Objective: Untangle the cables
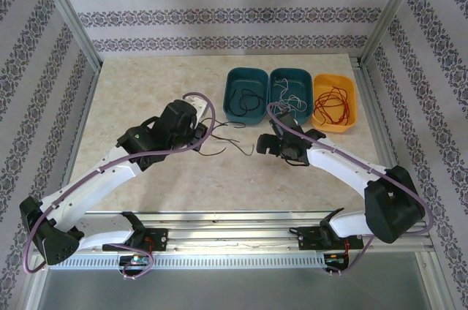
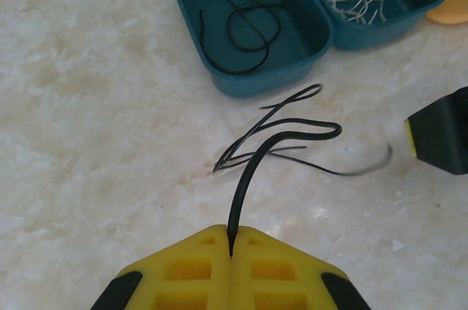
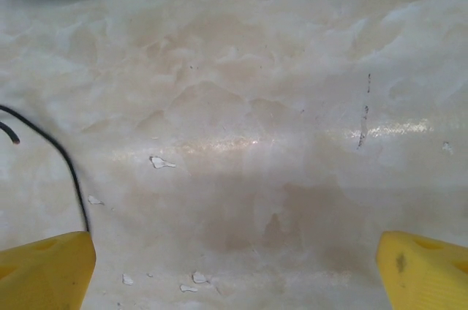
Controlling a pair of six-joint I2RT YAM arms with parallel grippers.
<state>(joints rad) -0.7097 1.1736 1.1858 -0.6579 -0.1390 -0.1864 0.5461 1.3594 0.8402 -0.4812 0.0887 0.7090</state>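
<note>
Marbled tabletop (image 1: 146, 91) carries three bins toward one o'clock. We see a black cable (image 1: 245, 103) in the left teal bin (image 1: 247, 70), white cables (image 1: 292, 96) in the middle teal bin (image 1: 291, 70) and red cables (image 1: 333, 105) in the orange bin (image 1: 334, 75). At six o'clock from the left teal bin lies a loose black cable (image 2: 289, 135), its end clamped in our left gripper (image 2: 230, 248). At three o'clock of that strand our right gripper (image 3: 234, 273) stands wide apart.

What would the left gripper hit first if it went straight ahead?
Probably the loose loops of the black cable that the left gripper pinches, lying on the table just ahead; beyond them, the teal bin holding another black strand.
</note>
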